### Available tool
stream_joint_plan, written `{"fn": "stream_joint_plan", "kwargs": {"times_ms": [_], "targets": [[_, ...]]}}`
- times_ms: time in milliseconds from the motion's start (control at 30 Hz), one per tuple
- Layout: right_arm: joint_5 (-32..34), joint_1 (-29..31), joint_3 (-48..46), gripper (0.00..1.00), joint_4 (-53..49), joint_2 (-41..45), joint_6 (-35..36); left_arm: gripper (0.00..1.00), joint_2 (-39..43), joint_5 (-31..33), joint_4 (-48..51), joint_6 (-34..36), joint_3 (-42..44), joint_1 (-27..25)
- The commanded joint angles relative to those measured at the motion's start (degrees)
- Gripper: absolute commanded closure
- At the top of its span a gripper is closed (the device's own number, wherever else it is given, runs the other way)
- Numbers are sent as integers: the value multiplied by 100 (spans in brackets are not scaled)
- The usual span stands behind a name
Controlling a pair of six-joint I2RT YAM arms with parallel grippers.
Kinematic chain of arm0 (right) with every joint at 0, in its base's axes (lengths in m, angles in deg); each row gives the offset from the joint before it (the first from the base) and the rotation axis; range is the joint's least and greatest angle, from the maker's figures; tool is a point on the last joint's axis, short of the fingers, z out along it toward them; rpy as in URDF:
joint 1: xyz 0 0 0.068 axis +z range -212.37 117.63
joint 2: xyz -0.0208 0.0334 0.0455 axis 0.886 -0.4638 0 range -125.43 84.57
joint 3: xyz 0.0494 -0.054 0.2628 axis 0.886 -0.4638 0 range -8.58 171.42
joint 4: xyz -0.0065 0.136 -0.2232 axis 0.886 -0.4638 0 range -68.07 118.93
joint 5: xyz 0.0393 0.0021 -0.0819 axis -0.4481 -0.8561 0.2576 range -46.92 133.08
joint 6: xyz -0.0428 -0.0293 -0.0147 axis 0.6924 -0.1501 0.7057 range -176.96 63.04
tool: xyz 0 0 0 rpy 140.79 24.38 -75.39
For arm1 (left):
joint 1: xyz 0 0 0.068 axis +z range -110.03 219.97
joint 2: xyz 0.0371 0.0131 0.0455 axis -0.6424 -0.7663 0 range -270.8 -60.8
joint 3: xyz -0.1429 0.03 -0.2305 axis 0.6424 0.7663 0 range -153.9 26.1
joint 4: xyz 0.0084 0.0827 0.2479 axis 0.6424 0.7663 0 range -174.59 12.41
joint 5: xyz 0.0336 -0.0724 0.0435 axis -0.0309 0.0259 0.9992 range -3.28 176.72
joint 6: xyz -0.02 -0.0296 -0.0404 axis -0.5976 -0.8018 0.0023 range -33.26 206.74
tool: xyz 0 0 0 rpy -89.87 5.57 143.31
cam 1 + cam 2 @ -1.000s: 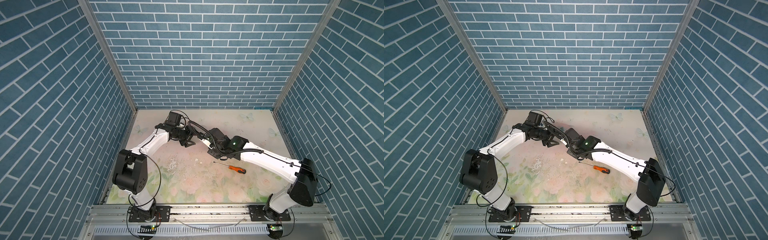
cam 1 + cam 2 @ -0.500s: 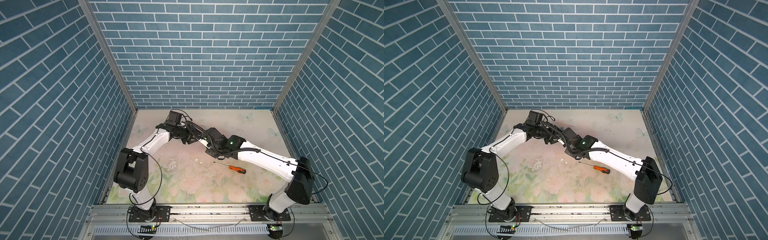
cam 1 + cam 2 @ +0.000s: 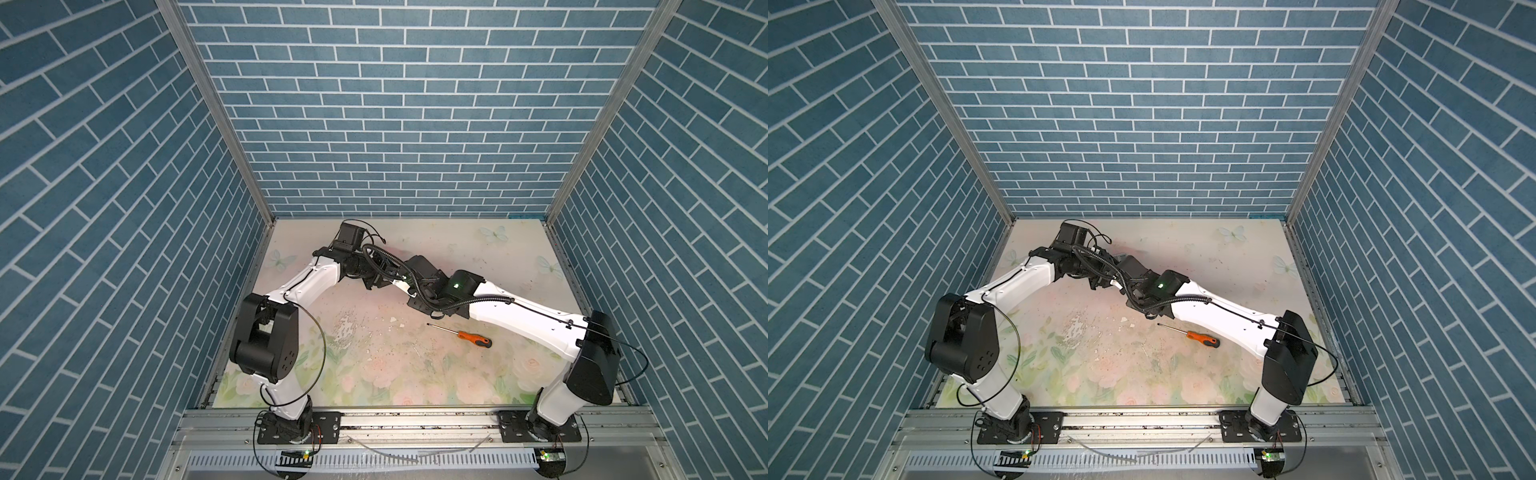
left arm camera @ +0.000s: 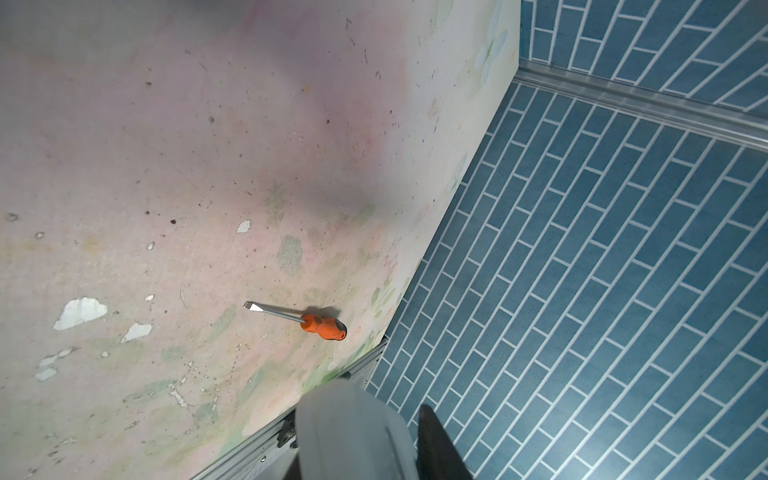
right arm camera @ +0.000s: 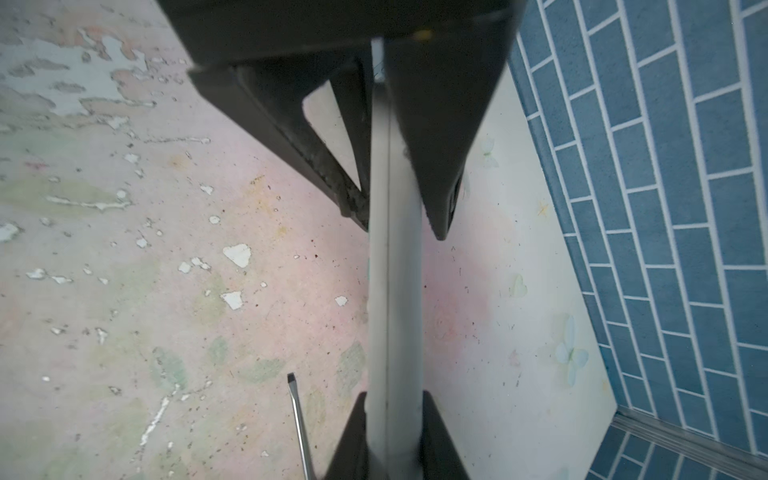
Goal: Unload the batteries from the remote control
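Remote control (image 5: pixel 395 311) held off the table (image 3: pixel 415 374), just below centre of both top views, bridged between arms. Right gripper (image 5: pixel 392 419) clamps one end as an anchor. Left gripper (image 5: pixel 399 226) is closing around the other, likely to work it open. Top views hide this; right wrist shows it. Batteries unseen in any view. Screwdriver (image 3: pixel 465 336) idle.

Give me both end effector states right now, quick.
Left end effector: closing around one end of the remote control.
Right end effector: closed on the other end of the same remote control.
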Motion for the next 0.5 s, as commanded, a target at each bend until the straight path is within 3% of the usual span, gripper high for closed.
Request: {"fn": "stream_joint_plan", "kwargs": {"times_ms": [0, 67, 100, 400, 467], "targets": [[174, 74, 306, 100, 16, -54, 247, 79, -65, -30, 86, 277, -189, -7], [213, 96, 291, 100, 32, -75, 274, 97, -75, -32, 98, 276, -198, -7], [236, 110, 290, 100, 33, -87, 285, 100, -71, -29, 99, 280, -207, -7], [460, 150, 254, 100, 182, -150, 302, 100, -26, 3, 65, 268, -201, -7], [491, 142, 256, 89, 188, -163, 270, 100, -18, 9, 13, 249, -202, -7]]}}
